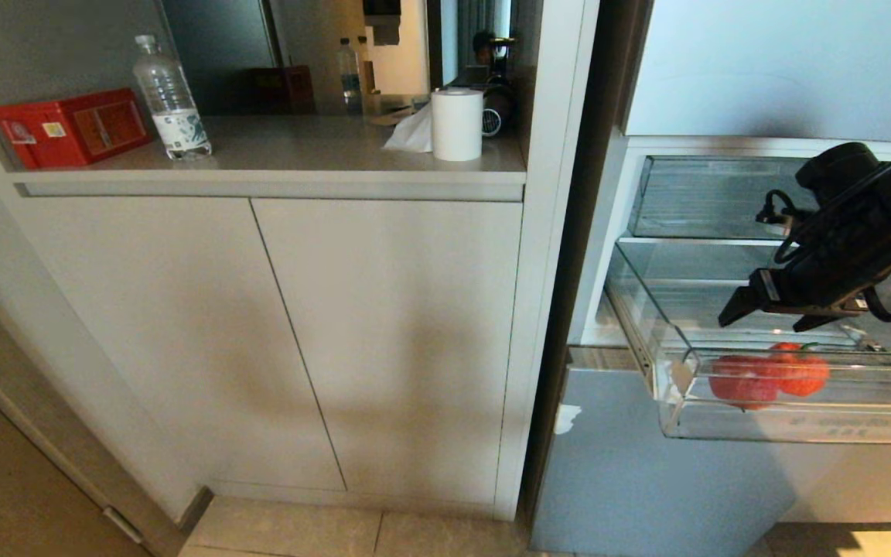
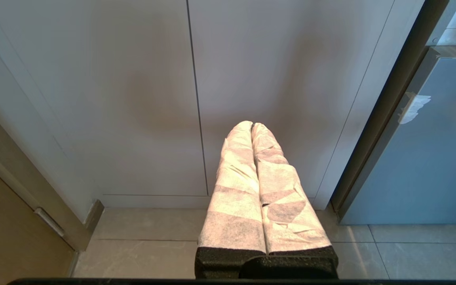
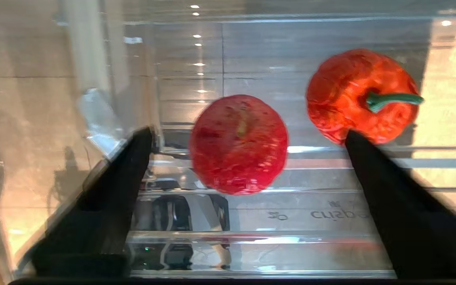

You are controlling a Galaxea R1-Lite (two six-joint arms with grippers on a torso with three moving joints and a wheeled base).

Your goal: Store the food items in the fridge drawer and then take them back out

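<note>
The clear fridge drawer (image 1: 801, 429) is pulled out at the right, and both food items lie in it. The dull red round fruit (image 1: 741, 381) sits beside the bright red pepper-like piece (image 1: 803, 370) with a green stem. My right gripper (image 1: 762, 317) hovers just above them, open and holding nothing. From the right wrist, the round fruit (image 3: 239, 144) lies on the drawer's ribbed bottom (image 3: 291, 213) beyond the spread black fingers of the right gripper (image 3: 248, 133), and the pepper piece (image 3: 354, 91) lies past one fingertip. My left gripper (image 2: 251, 126), wrapped in white cloth, is shut and parked facing the cabinet.
White cabinet doors (image 1: 384, 340) stand left of the fridge. The counter above holds a red box (image 1: 70, 128), a water bottle (image 1: 171, 100) and a paper roll (image 1: 457, 124). A second clear bin (image 1: 708, 197) sits above the drawer. The blue lower fridge door (image 1: 646, 480) is below.
</note>
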